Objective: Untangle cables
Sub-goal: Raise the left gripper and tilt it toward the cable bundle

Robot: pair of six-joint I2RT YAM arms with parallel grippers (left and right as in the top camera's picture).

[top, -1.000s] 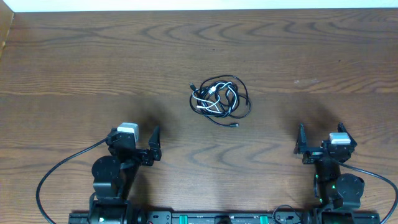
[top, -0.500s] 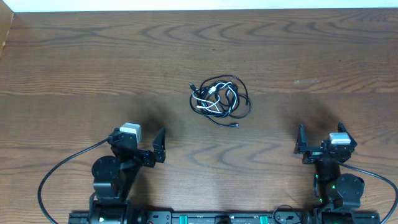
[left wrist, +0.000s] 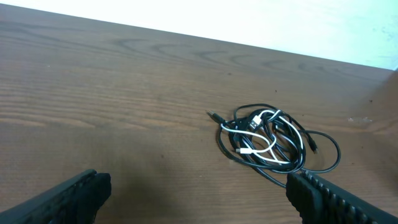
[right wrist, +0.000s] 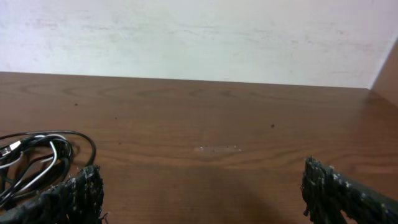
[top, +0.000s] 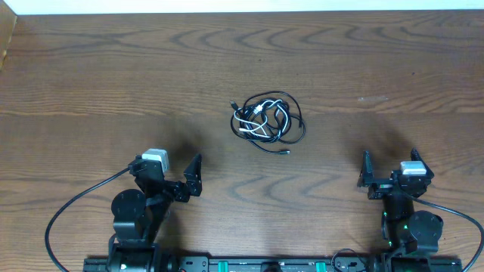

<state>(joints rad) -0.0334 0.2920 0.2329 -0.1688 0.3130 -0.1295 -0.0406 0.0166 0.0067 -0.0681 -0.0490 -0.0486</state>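
Cables (top: 266, 123) lie in one loose knot near the middle of the table (top: 91, 75), well apart from every edge and from both arms. Black loops wrap around a thinner white lead, and two black plug ends stick out, one toward the far left corner and one toward the near right corner.

The left gripper (top: 168, 175) sits by the near edge with its fingers spread wide and nothing between them. The right gripper (top: 392, 177), also by the near edge and closer to the right corner, is likewise spread and holds nothing.

Only the overhead view shows both arms and the whole knot at once. From the left wrist, the cables (left wrist: 270, 142) show whole, ahead and right of centre, with the left gripper (left wrist: 199, 199) showing only as two dark fingertips at the bottom corners. The right wrist catches just the nearest loops of the cables (right wrist: 31, 163) at the picture's left edge, partly behind one finger of the right gripper (right wrist: 205, 199). It also shows a pale smudge (right wrist: 217, 149) on the wood and a white wall (right wrist: 199, 37) past the far edge (a thin strip from overhead).

A rail (top: 265, 264) along the near edge carries green spots. Any lettering there is probably too small to read.
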